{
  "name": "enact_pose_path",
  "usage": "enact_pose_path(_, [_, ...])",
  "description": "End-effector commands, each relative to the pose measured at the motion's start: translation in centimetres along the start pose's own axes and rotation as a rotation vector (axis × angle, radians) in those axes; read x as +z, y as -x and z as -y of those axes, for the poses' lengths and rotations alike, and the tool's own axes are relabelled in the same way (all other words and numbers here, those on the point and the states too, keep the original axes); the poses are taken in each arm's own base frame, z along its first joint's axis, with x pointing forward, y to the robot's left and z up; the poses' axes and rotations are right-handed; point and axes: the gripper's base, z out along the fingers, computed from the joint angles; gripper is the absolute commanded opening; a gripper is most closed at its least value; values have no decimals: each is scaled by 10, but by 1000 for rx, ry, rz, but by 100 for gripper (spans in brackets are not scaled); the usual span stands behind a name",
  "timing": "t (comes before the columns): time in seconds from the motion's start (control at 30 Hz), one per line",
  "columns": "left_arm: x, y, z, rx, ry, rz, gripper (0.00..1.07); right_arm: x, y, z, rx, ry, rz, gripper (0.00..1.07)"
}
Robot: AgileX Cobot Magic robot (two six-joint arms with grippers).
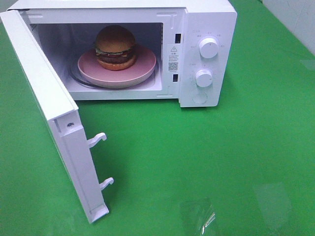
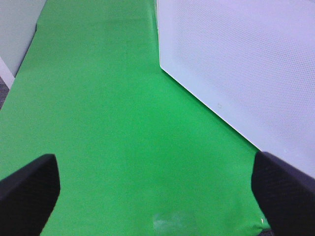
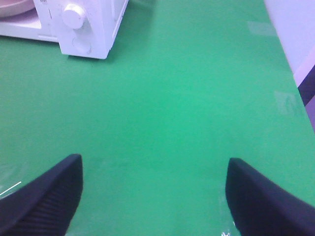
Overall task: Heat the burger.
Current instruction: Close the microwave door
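Swing the open white door [image 1: 47,98] of the white boxy microwave [image 1: 206,19] shut, pressing its outer face smoothly until it latches. The tall glossy-bunned burger [image 1: 115,47] sits inside on a shallow pink plate [image 1: 145,73]. Left gripper [image 2: 156,194], wide and empty, hangs outside that door, well apart from the burger; right gripper [image 3: 153,196], wide too, hovers before the microwave.

Left jaws wide apart, empty, 2 dark fingertips [image 2: 27,191]; right jaws likewise, 2 fingertips [image 3: 44,196]

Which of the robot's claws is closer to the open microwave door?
Left. The left gripper sits right beside the door; the right gripper hangs well away from the microwave.
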Motion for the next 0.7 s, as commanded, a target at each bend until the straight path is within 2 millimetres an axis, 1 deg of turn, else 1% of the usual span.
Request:
enact_pose_path(0.03, [-2,-1,0,-4,-2,28,98,-9,-4,0,10,-38,64,76])
enact_pose_path(0.07, [-2,-1,0,-4,-2,28,98,-12,-5,0,21,-54,84,76])
enact_pose_path(0.7, [-1,0,0,-5,-2,26,98,-12,-5,0,26,-55,82,76])
